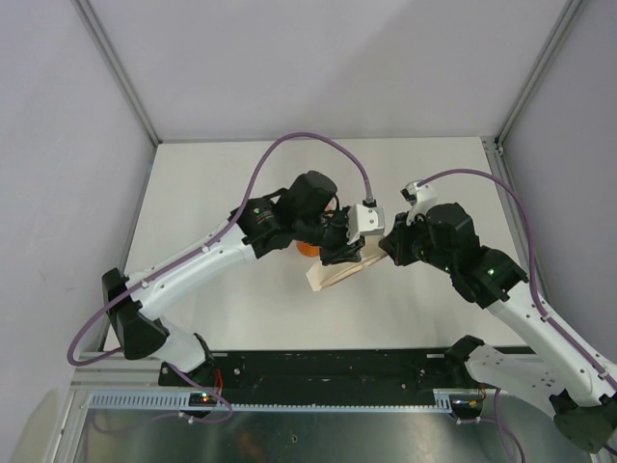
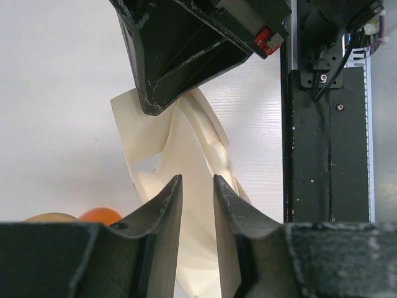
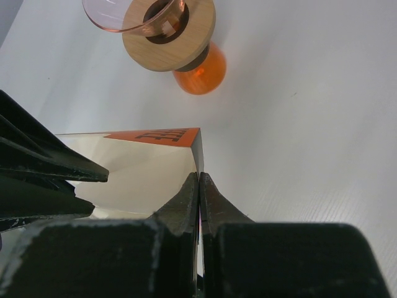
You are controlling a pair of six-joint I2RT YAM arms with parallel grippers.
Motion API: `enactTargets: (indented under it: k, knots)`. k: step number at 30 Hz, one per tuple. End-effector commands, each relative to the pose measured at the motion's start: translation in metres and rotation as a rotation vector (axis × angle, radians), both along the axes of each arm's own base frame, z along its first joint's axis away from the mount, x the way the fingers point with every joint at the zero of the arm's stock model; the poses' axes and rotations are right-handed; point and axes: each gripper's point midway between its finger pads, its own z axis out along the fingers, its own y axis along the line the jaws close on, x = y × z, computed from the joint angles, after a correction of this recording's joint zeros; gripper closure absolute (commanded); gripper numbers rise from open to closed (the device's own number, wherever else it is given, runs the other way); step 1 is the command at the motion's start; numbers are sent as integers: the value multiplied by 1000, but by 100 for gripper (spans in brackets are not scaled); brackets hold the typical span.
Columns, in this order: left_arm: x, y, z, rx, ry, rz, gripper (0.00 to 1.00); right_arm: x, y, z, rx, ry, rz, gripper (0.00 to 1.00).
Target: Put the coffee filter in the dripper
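The clear pinkish dripper [image 3: 121,15] sits on a wooden ring [image 3: 177,43] over an orange cup [image 3: 201,71]. In the top view only the cup [image 1: 306,249] peeks out from under my left arm. My right gripper [image 3: 200,177] is shut on the edge of the orange "COFFEE" packet [image 3: 155,135], holding its mouth open above the table [image 1: 337,273]. My left gripper [image 2: 197,180] has its jaws a little apart, pushed into the packet's mouth. Cream-white coffee filter paper [image 2: 198,149] lies between and beyond its fingertips. I cannot tell whether they touch it.
The two grippers [image 1: 339,253] [image 1: 384,249] meet over the table's middle, nearly touching. The dripper stand is just behind the left gripper. The black base rail [image 2: 325,161] runs along the near edge. Purple cables arc over both arms.
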Motion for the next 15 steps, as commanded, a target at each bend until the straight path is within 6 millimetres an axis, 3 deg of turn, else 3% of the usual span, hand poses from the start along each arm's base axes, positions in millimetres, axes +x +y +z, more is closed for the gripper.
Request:
enactTargets:
  k: [1, 10, 15]
  knots:
    - [1, -4, 2, -10, -1, 8, 70, 4, 4, 31, 52, -75, 0, 100]
    - [5, -8, 5, -13, 9, 35, 73, 4, 3, 30, 48, -74, 1, 100]
    - [0, -6, 12, -31, 1, 18, 65, 4, 2, 28, 39, -71, -1, 100]
